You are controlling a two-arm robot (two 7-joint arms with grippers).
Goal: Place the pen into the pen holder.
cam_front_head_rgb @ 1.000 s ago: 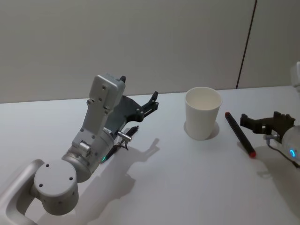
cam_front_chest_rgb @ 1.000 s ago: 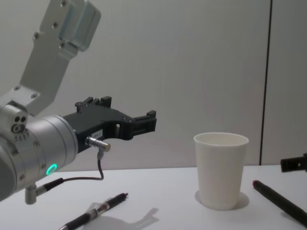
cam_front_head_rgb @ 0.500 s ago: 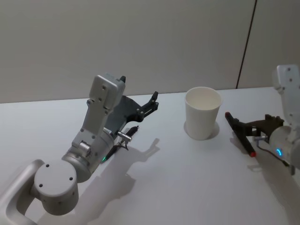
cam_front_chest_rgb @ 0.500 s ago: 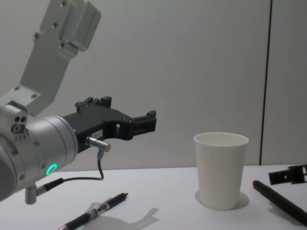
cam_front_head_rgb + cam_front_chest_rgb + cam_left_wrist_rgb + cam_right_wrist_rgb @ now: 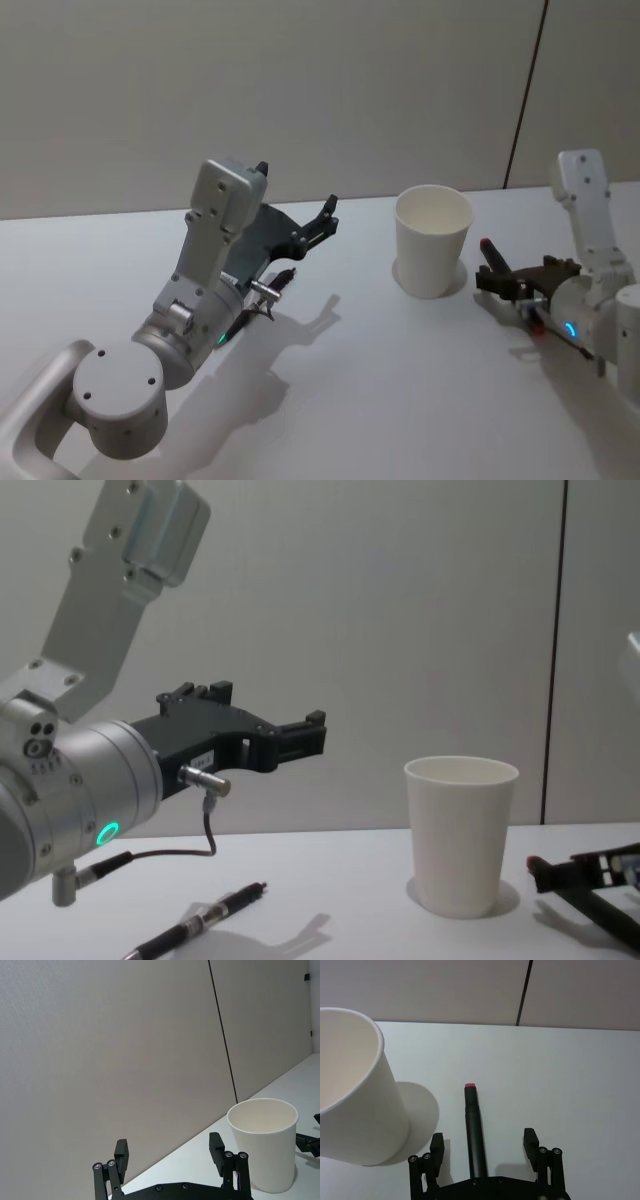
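pen holder [image 5: 432, 245]: white paper, matt, smooth wall, rolled rim
pen [image 5: 474, 1127]: dark matt barrel, plastic-looking, red end
second pen [image 5: 208, 917]: dark, with a paler, shinier middle section
table [image 5: 400, 400]: white, smooth, matt
left pincer [image 5: 169, 1144]: black, matt, small bright metal screw heads
right pincer [image 5: 483, 1138]: same black matt finish
left arm [image 5: 120, 385]: silver-grey casing, smooth, satin sheen
wall [image 5: 300, 90]: pale grey, matt, finely grained

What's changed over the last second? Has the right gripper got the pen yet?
The right gripper moved in from the right toward the pen holder. Its open fingers now straddle the red-tipped pen, which is not yet gripped. That pen, the pen holder, the left gripper (raised and open) and the second pen lying below it stayed put.
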